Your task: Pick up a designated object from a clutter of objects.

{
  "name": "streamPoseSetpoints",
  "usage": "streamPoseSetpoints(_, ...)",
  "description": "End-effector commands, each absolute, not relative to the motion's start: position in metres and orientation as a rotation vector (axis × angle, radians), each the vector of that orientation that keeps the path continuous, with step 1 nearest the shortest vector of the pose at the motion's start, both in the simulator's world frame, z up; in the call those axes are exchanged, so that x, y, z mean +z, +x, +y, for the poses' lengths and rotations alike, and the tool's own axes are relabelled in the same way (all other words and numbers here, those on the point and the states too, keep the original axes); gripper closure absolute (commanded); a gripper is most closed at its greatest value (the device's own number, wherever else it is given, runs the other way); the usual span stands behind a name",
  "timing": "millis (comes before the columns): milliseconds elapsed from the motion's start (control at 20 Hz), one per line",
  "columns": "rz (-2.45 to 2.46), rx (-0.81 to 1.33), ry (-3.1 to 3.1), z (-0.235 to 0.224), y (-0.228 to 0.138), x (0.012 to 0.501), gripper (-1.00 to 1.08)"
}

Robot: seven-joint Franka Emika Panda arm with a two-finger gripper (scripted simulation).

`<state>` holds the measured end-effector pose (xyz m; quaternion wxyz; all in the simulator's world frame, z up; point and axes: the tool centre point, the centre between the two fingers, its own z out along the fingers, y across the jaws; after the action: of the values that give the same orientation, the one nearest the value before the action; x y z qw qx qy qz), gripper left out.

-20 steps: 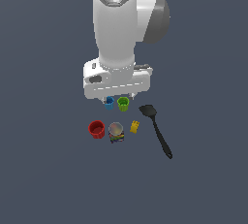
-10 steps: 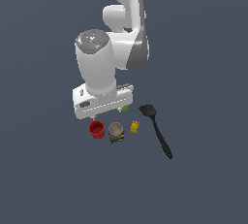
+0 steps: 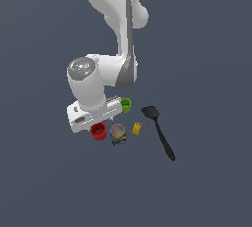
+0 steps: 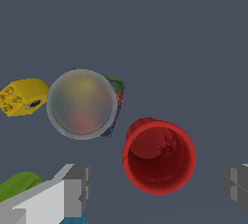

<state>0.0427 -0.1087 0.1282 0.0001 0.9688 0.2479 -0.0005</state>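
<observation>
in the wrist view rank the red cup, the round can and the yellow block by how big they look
1. red cup and round can: they look about alike, and nearness to the camera may differ, so no ranking between them.
2. yellow block: clearly smallest, though the picture's edge cuts it off.

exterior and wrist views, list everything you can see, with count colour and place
red cup: 1, red, upright, between the open pincer fingers in the wrist view
can: 1, multicoloured with a pale round top, between red cup and yellow block
yellow block: 1, yellow, between can and spatula
green cup: 1, green, partly behind the arm's hand
blue cup: 1, blue, only a sliver shows
spatula: 1, black, long, at the exterior view's right
pincer: 1, grey fingers, open
arm: 1, white
</observation>
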Motion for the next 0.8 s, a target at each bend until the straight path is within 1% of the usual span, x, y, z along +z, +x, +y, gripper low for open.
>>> streamPoseSetpoints(0, 0.819, 0.0, 3.033, -0.116, 0.042, 0.117, -0.92)
streamPoseSetpoints(300, 0.871, 0.0, 3.018, -0.126, 0.04, 0.1, -0.92)
streamPoseSetpoints(750, 0.876, -0.001, 3.017, -0.128, 0.039, 0.093, -0.92)
